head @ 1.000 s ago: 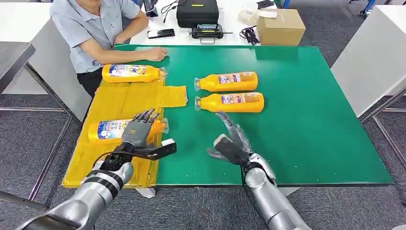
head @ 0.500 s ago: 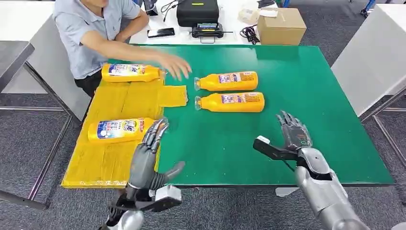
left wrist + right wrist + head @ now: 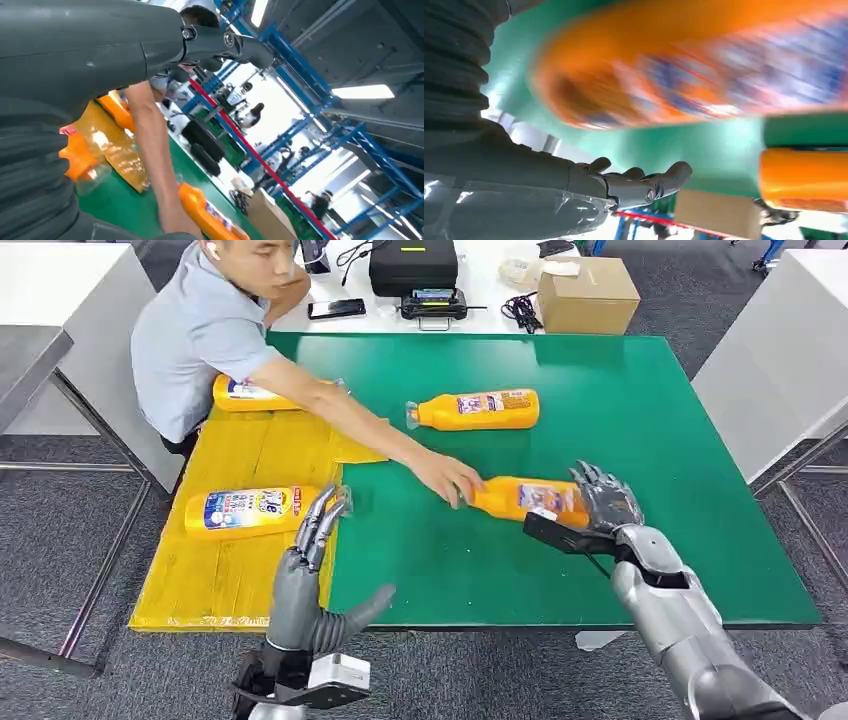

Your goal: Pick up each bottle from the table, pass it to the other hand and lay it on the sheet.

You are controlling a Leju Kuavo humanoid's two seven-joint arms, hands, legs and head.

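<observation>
Two orange bottles lie on the yellow sheet (image 3: pixel 240 570): one near me (image 3: pixel 250 511), one at the far end (image 3: pixel 240 392), partly behind a person's arm. A third bottle (image 3: pixel 478 409) lies on the green table (image 3: pixel 700 540). The person's hand (image 3: pixel 446 478) holds the neck of a fourth bottle (image 3: pixel 520 498), blurred in the right wrist view (image 3: pixel 694 65). Its base lies against the spread fingers of my right hand (image 3: pixel 600 508), which is not closed around it. My left hand (image 3: pixel 308 565) stands open at the table's front edge, fingers up, beside the near bottle's cap.
The person (image 3: pixel 200 330) leans in from the far left, with an arm (image 3: pixel 150 150) stretched across the sheet and table. Behind the table are a cardboard box (image 3: pixel 585 295), a black case (image 3: pixel 412 265) and a phone (image 3: pixel 336 308). White tables flank both sides.
My left hand left the near bottle on the sheet and drew back. My right hand swung right. The person reached over and slid the nearer table bottle against my right hand.
</observation>
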